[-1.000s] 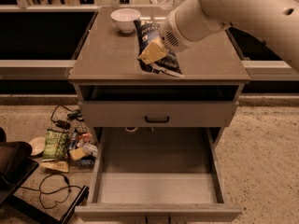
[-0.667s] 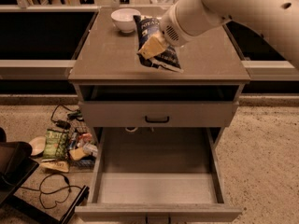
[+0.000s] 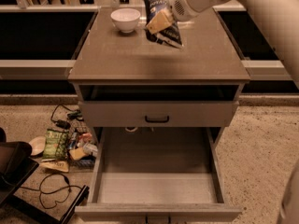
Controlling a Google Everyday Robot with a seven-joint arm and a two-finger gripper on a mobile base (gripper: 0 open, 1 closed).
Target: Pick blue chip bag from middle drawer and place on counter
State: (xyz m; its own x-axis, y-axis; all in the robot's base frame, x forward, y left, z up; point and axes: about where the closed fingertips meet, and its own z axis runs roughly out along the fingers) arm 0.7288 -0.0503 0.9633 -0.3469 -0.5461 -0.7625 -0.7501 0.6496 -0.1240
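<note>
My gripper (image 3: 159, 21) is at the end of the white arm that comes in from the top right. It is shut on the blue chip bag (image 3: 167, 31), which is dark blue with white lettering at its top. The bag hangs tilted over the far middle of the counter (image 3: 140, 59), just right of a white bowl. A shadow lies on the counter under it. I cannot tell whether the bag's lower corner touches the surface. The middle drawer (image 3: 159, 183) is pulled out at the bottom of the view, and its pale floor is bare.
A white bowl (image 3: 125, 18) stands at the counter's far left. Above the open drawer is a closed grey front with a black handle (image 3: 157, 119). On the floor at the left lie a green bag (image 3: 56, 143), small packets, cables and a black object (image 3: 14, 164).
The arm has carried the blue chip bag from the middle of the counter toward its far edge, next to the bowl. The drawer has not moved.
</note>
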